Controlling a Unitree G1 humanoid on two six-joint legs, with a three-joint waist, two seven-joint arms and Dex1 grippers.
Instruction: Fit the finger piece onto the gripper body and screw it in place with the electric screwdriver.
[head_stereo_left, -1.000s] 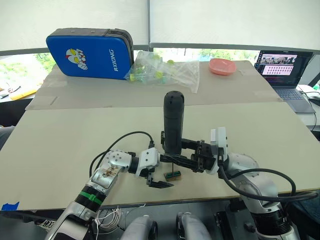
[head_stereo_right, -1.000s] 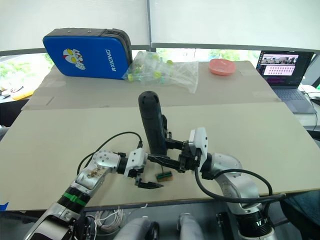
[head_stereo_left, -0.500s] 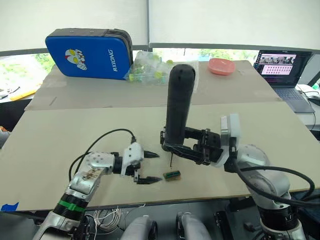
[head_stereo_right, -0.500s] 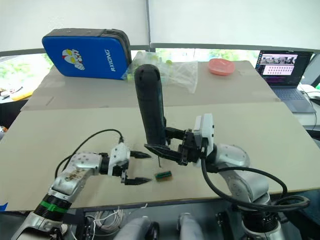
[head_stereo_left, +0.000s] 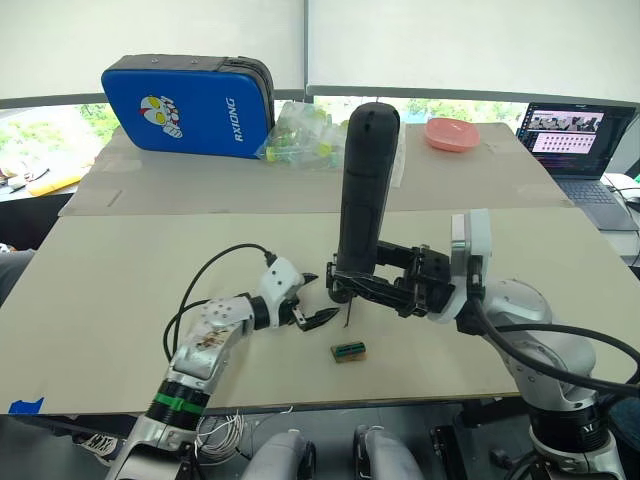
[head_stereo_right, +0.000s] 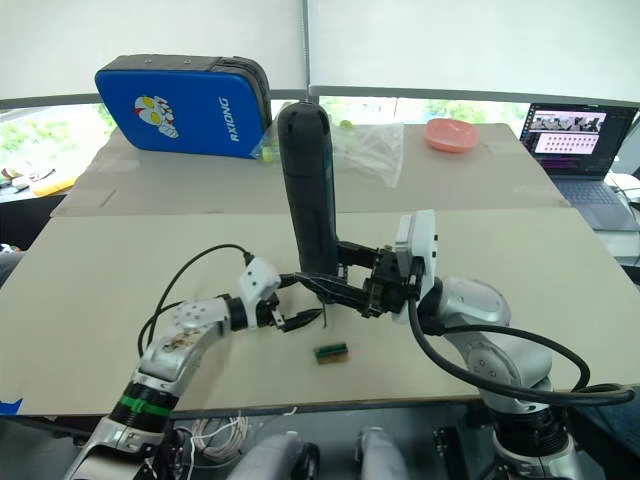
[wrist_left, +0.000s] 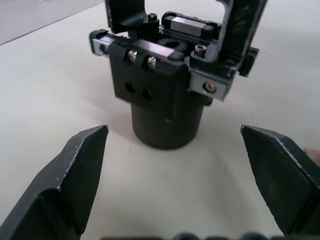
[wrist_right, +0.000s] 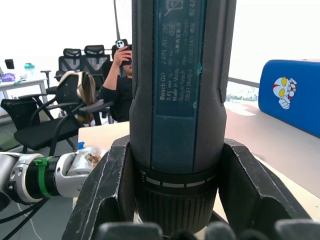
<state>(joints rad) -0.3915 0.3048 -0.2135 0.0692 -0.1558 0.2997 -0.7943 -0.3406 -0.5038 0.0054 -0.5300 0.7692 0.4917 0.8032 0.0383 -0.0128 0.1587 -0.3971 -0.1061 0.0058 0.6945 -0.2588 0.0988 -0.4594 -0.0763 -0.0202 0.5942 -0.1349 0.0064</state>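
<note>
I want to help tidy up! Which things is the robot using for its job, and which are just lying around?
For the job: screwdriver, held upright in the right gripper; left gripper, open beside its bit.
Lying about: blue case, plastic bag, pink bowl, laptop, small green block.

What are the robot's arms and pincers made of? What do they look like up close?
Both arms are silvery-grey metal segments with black cables looping alongside. The left arm carries a green band low on the forearm. Each wrist ends in a white casing. The left gripper and the right gripper each have two black fingers tapering to points, fixed to a black block with small screws.
</note>
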